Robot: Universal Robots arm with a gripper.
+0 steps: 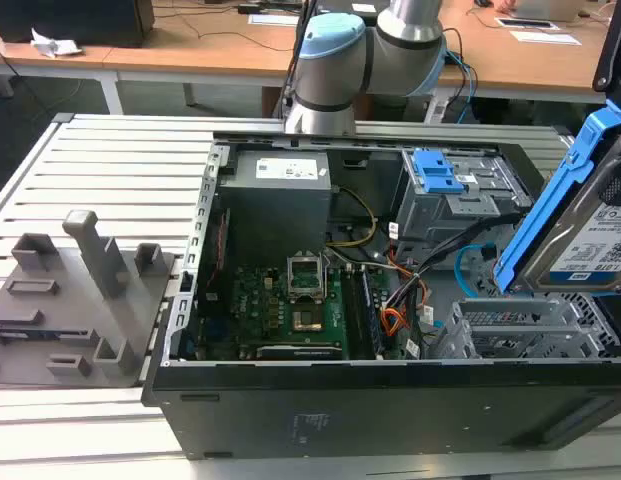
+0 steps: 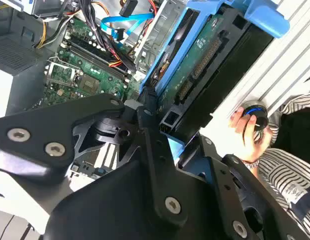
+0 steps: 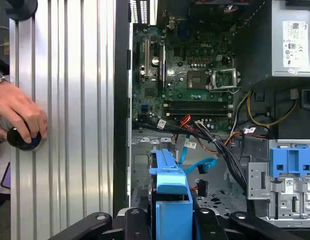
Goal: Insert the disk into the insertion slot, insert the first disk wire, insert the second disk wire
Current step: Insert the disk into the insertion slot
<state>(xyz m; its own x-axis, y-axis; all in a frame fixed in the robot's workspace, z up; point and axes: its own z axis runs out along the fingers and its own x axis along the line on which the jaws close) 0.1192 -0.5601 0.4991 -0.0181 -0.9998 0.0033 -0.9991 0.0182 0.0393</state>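
Disk (image 1: 593,240), framed in its bright blue carrier, hung tilted above the open computer case (image 1: 390,405) at the exterior view's right. Its lower end was near the silvery perforated insertion slot (image 1: 520,330) but not in it. The gripper (image 3: 169,222) was clamped on the carrier, with a black finger (image 2: 147,107) pressed against the blue edge in the second wrist view. Gripping near the upper end probably left the long sides free to enter the bay. The slant looked like a way to bring the leading edge to the slot's mouth while clearing the case rim. Room was tight: the taller grey bay with the blue latch (image 1: 435,172) stood just beside the slot. The second disk wire (image 1: 472,262), a light-blue loop, curved between them, near the carrier's lower corner. The first disk wire (image 1: 392,320), orange-red, lay toward the motherboard (image 1: 290,300), well apart from the disk. Neither wire was plugged into the disk. Outside the case, a person's hand (image 3: 20,117) rested on a dark round knob (image 3: 25,140) on the ribbed table (image 3: 70,100).
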